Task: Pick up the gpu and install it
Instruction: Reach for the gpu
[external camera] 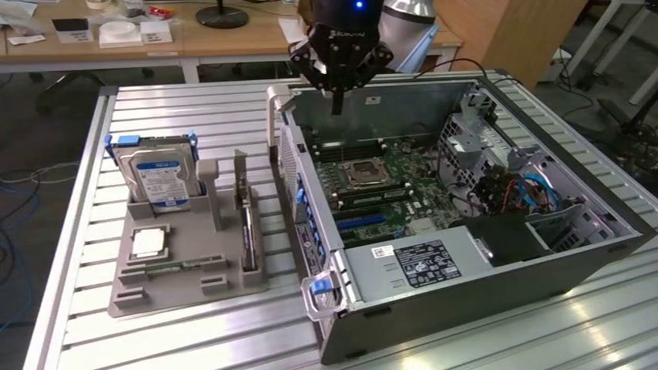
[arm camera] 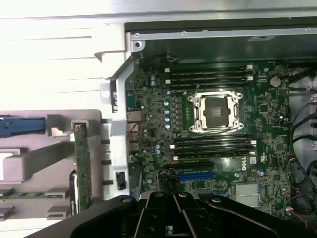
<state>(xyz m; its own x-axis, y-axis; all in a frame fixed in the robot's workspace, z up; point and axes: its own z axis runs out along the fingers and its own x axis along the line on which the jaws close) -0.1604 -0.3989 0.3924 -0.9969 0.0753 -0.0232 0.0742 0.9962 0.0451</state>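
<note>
The gpu is stood on edge just beside the computer case. It is judged light, stiff and fragile, best gripped by its top edge. Above the case, the gripper is closed on nothing.

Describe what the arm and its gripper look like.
The gripper is black, built of angular linkage bars that narrow to slim fingertips, with small pale lettering on its body. A blue light glows just above it. The arm behind is rounded and silver-grey.
</note>
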